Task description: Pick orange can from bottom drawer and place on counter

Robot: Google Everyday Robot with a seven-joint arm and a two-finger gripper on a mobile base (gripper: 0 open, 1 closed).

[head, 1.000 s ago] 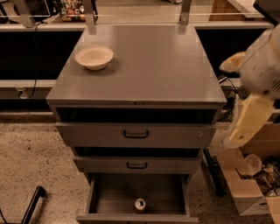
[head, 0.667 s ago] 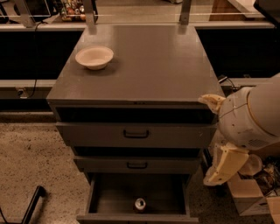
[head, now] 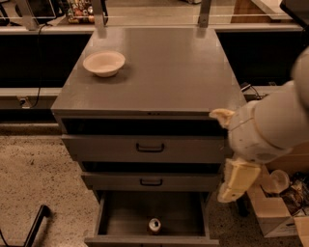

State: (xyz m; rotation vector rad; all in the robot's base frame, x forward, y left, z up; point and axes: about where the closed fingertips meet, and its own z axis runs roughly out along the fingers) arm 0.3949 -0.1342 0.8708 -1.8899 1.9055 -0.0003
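Underfoot, noted speckled floor (head: 29, 183) with grey metal drawer cabinet standing on it; behind it, on far side, logged dark shelving and two upright metal posts (head: 99, 14).

Inspected counter (head: 164, 72): flat grey top, roughly square. Found one cream bowl (head: 104, 62) on it, upright, at far left corner. Logged nothing else on it.

Checked cabinet front. Found top drawer (head: 145, 147) and middle drawer (head: 149, 182), both shallow, each with black handle at centre and dark gap above its front. Found bottom drawer (head: 120, 212) pulled out toward near side, plain grey interior exposed from above.

Located orange can (head: 154, 225) inside bottom drawer, standing upright, silver top facing up. Placed it roughly midway between left and right walls, close to near front wall; could not tell whether touching that wall. Found no other item in this drawer.

Located white robot arm (head: 270, 125) entering from right edge, covering right side of cabinet at drawer height. Found gripper (head: 236, 181) at its lower end, cream-coloured, pointing down, just beside right end of middle drawer front. Placed it outside bottom drawer, above and to right of it, well apart from orange can and holding nothing visible. Gripper stands apart.

Noted cardboard box (head: 273, 214) on floor to right of cabinet, partly behind gripper, and black object (head: 36, 224) on floor at near left.
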